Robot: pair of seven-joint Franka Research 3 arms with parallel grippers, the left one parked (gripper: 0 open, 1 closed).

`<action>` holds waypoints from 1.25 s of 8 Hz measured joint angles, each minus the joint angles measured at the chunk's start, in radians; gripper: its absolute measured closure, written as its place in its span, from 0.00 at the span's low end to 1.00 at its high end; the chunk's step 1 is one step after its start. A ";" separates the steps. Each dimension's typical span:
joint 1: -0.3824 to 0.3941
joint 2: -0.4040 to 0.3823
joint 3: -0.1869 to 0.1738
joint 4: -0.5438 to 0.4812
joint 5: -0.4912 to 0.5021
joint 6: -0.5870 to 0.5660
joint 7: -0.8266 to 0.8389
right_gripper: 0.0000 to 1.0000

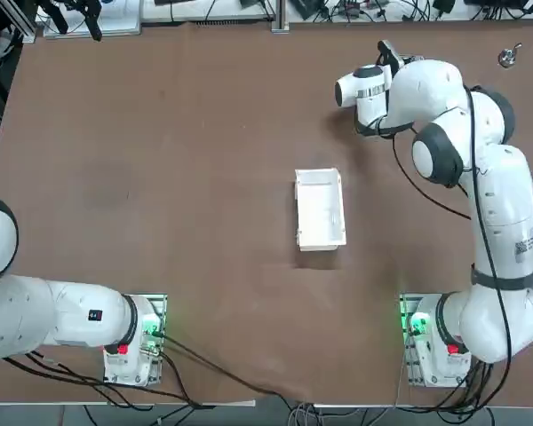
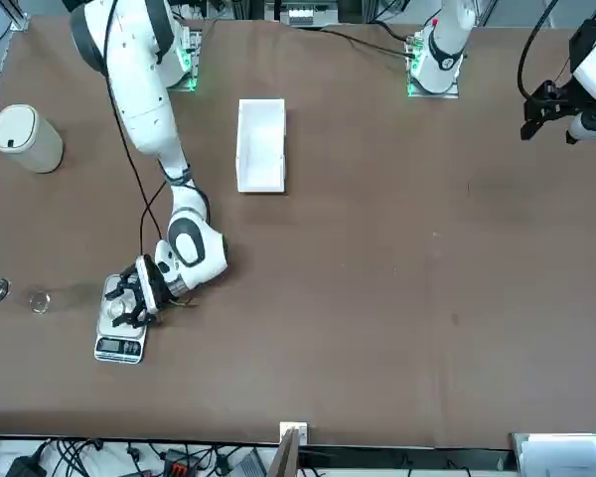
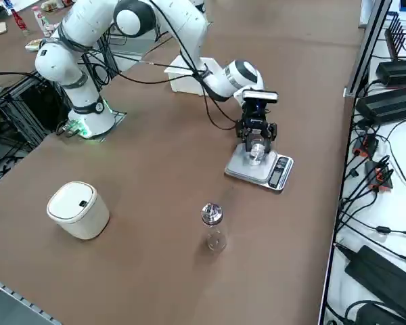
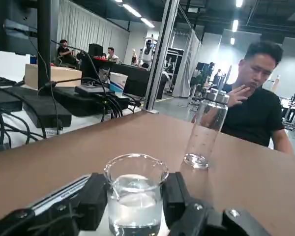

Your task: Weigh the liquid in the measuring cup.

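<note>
measuring cup [image 4: 135,194] sits upright on the grey scale [image 3: 259,168], part full of clear liquid. the right gripper [image 3: 256,148] is low over the scale plate with its fingers [image 4: 94,200] spread either side of the cup, close to the glass but with a sliver of gap showing, so it looks loose around it rather than pinching. the scale's display end faces the table edge, where cables and power strips run along a side bench.

the brown table [image 1: 178,177] is broad and mostly bare. just beyond the scale, towards the table's corner, stands a tall clear bottle [image 3: 213,227] with a metal cap, apart from the scale. further off from the scale is a big white lidded cup [image 3: 78,210]. the white tray [image 1: 320,209] lies mid-table, well apart from the scale. a person in a black shirt [image 4: 258,108] sits past the table's edge.
</note>
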 joint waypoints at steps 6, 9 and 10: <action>0.011 -0.001 0.010 0.029 0.129 0.004 -0.071 0.00; 0.117 -0.136 0.012 0.055 0.456 -0.064 -0.354 0.00; 0.138 -0.205 0.012 0.059 0.539 -0.092 -0.463 0.00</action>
